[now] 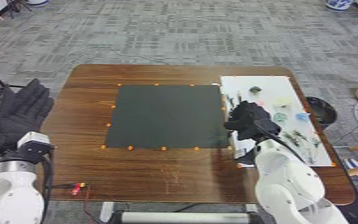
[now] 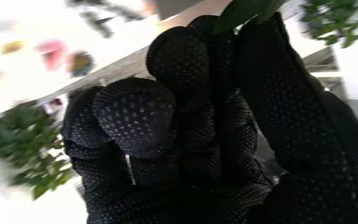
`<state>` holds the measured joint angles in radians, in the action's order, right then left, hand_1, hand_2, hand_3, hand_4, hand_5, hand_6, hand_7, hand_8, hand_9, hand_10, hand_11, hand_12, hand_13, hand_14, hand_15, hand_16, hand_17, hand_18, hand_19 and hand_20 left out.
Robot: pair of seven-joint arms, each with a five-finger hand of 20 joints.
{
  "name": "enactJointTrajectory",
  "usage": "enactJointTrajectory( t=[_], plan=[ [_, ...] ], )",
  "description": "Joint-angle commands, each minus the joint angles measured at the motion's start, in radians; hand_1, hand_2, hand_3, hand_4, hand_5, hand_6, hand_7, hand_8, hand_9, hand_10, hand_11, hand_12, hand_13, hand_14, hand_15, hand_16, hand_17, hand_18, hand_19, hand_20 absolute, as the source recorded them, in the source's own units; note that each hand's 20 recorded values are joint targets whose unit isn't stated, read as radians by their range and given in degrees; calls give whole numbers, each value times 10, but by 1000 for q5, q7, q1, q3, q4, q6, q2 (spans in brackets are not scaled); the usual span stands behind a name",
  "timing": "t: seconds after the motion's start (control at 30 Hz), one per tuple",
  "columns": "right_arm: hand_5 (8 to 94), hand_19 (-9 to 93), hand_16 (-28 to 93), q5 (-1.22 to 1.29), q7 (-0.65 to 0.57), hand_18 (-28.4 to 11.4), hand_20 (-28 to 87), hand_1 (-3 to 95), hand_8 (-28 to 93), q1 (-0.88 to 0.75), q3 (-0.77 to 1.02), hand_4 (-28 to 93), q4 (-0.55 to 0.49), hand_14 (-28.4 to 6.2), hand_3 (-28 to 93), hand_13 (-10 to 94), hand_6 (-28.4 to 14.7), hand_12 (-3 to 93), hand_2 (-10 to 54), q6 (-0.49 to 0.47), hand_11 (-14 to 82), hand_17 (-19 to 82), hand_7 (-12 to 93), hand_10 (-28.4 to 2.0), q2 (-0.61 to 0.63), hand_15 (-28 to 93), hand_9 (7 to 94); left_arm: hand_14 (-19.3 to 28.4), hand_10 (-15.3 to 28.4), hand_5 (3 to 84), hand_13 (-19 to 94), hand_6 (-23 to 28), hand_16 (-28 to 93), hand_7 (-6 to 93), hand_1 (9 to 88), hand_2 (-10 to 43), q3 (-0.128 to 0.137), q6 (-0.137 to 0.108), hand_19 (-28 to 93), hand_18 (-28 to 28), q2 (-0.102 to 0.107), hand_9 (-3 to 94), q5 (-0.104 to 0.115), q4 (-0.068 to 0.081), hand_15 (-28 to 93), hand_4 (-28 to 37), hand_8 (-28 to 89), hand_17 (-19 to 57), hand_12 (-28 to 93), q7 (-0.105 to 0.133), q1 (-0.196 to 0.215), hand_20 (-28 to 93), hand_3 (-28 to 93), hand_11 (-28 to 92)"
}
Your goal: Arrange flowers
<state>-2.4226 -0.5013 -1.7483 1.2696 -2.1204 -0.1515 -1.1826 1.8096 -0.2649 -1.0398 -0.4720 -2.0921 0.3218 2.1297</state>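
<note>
The right hand (image 1: 249, 120) is over the left part of a white board (image 1: 266, 84) at the table's right. In the right wrist view the right hand (image 2: 189, 130) pinches a green leaf (image 2: 245, 11) between its thumb and fingertips; its stem is hidden by the glove. On the board lie green sprigs (image 1: 295, 136), a pale green piece (image 1: 279, 117) and a blue piece (image 1: 302, 117). A dark square mat (image 1: 165, 115) lies left of the board. Beyond the table's left edge, the left hand (image 1: 20, 112) has its fingers straight, holding nothing.
Small orange markers (image 1: 130, 148) line the mat on the brown table (image 1: 158, 172). A dark round bin (image 1: 321, 111) stands past the table's right edge. A red connector with a cable (image 1: 79, 186) lies near the front left.
</note>
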Motion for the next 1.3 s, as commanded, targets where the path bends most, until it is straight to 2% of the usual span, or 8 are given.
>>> enactJointTrajectory(
  t=[0.03,0.2,0.4,0.57,0.8,0.9,1.13,1.3],
  plan=[
    [750,834,463,-24,54,-229,370,622,187,239,-137,-269,83,-43,633,844,-23,608,-95,-18,249,477,458,-70,-103,540,887,127,148,462,229,90,-56,115,262,177,39,4,350,105,12,333,83,30,210,-283,-89,-40,74,21,58,48,655,202],
    [751,834,464,-53,84,-227,368,617,187,345,-233,-269,204,-43,643,845,-22,609,-95,-38,249,479,460,-70,-164,540,889,126,150,460,229,89,-53,109,273,189,69,7,344,106,24,333,109,20,203,-283,-88,-40,76,37,107,50,584,197],
    [753,835,466,-34,67,-229,365,621,189,442,-310,-279,317,-43,649,846,-25,612,-95,-88,245,479,457,-73,-217,538,892,130,152,457,232,93,-34,89,424,229,93,17,312,110,43,334,116,23,172,-234,-78,-33,88,39,118,67,119,172],
    [756,836,464,-41,81,-231,362,614,190,464,-349,-280,389,-42,663,848,-26,614,-95,-99,242,480,456,-71,-289,536,894,132,156,455,237,96,-19,76,437,254,101,14,279,114,35,336,121,11,149,-152,-69,-23,100,53,141,82,-55,151],
    [757,837,465,-63,60,-232,358,613,192,457,-351,-281,501,-41,664,851,-25,617,-95,-169,243,485,457,-70,-424,533,896,131,154,455,236,95,-17,78,436,249,111,30,278,113,1,336,137,-21,149,-145,-71,-23,102,88,173,87,-49,152],
    [757,839,466,-1,-9,-233,357,612,192,442,-352,-282,505,-41,667,852,-26,616,-95,-209,242,485,457,-71,-457,532,897,130,152,455,237,94,-17,80,435,246,115,40,277,112,9,336,155,-31,150,-146,-71,-23,102,96,182,88,-39,155],
    [758,839,468,48,-81,-234,353,612,193,396,-358,-282,507,-41,669,856,-26,618,-95,-215,241,484,458,-69,-520,529,898,128,151,457,237,90,-22,87,430,233,105,39,284,110,16,338,158,-47,159,-172,-77,-26,96,109,191,88,24,162],
    [761,840,468,47,-96,-235,350,609,191,366,-355,-282,531,-41,674,859,-27,618,-95,-195,238,485,458,-68,-558,526,901,125,148,458,235,87,-32,97,416,210,96,61,294,105,17,338,139,-69,176,-244,-83,-28,88,136,197,83,152,174]
  ],
)
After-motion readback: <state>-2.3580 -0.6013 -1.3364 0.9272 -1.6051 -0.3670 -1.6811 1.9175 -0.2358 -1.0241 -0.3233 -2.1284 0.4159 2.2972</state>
